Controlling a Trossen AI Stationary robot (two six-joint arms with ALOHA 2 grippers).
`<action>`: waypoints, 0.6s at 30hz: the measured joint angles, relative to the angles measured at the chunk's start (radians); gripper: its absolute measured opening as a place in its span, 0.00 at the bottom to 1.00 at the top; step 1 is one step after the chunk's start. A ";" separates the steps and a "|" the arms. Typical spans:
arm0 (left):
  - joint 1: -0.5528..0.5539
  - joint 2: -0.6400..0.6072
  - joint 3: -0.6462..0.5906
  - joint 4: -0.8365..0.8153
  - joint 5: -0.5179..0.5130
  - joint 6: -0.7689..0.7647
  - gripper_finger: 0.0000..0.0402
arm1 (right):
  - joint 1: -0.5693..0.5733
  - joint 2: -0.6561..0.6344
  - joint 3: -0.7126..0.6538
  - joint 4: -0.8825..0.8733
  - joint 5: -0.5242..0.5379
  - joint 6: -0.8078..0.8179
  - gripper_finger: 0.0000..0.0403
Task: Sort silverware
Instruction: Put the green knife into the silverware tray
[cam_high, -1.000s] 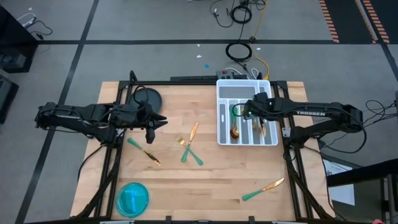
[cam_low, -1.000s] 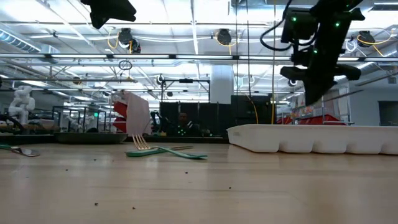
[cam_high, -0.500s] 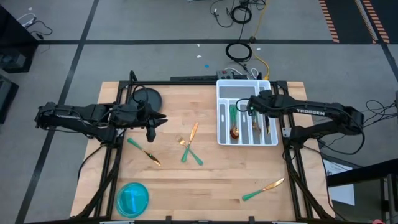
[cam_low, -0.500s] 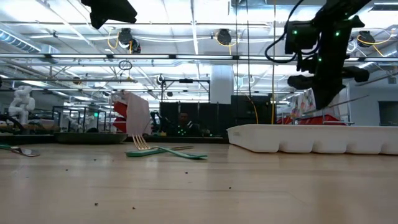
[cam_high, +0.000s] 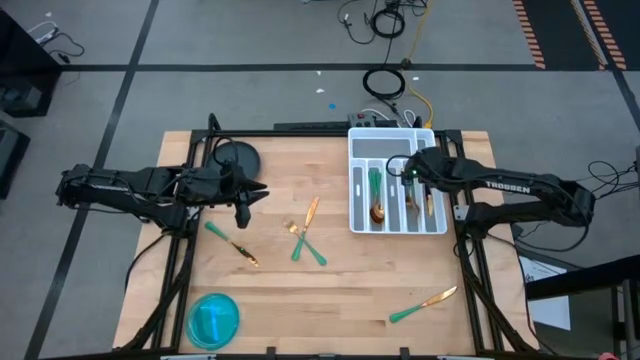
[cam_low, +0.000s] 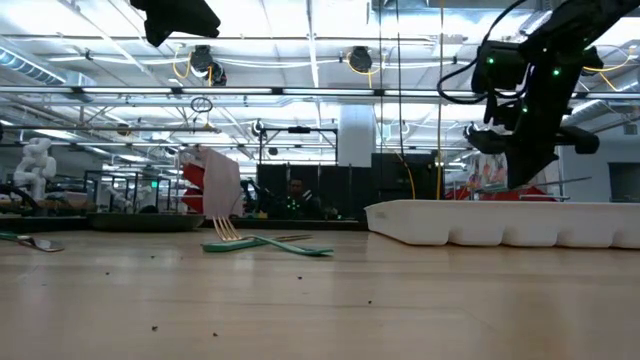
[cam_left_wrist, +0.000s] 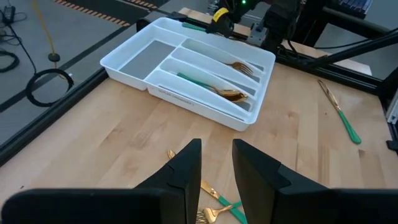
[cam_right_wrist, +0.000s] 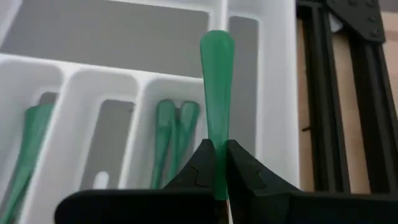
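My right gripper (cam_high: 416, 173) hangs over the right side of the white compartmented tray (cam_high: 357, 215) and is shut on a green-handled piece of silverware (cam_right_wrist: 216, 74). The tray holds more silverware: a spoon (cam_high: 377, 208) and green handles (cam_right_wrist: 173, 127) in its slots. My left gripper (cam_high: 243, 205) is open above bare table at the left (cam_left_wrist: 216, 158). Loose silverware lies flat on the wood: a crossed fork and another piece (cam_high: 305, 243), a knife (cam_high: 312, 210), one piece (cam_high: 231, 243) near the left gripper, and a knife (cam_high: 424, 303) near the front right. My right gripper pinches the slim green handle (cam_right_wrist: 217, 138) between its two fingers. The handle runs along the fingers and its rounded free end (cam_right_wrist: 216, 45) sticks out past the tips. The piece is lifted clear above the tray's right-hand slots. Its gold end shows past the gripper.
A blue round bowl (cam_high: 213, 319) sits near the front left corner. A dark round object (cam_high: 238, 158) lies at the far left of the table. Black frame rails (cam_right_wrist: 348, 93) run just right of the tray. Open wood lies between the bowl and the front-right knife.
My right gripper has carried the green-handled piece slightly toward the table's right edge and has sunk a little. It has stayed shut.
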 joint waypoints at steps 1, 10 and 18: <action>0.000 0.000 0.000 0.000 -0.005 0.000 0.24 | -0.010 -0.005 -0.010 0.004 -0.001 0.007 0.00; 0.000 0.000 0.000 0.000 -0.032 0.001 0.24 | -0.064 -0.028 -0.096 0.130 -0.033 -0.011 0.00; 0.004 0.000 0.000 0.000 -0.051 0.001 0.24 | -0.112 -0.028 -0.153 0.181 -0.060 -0.037 0.00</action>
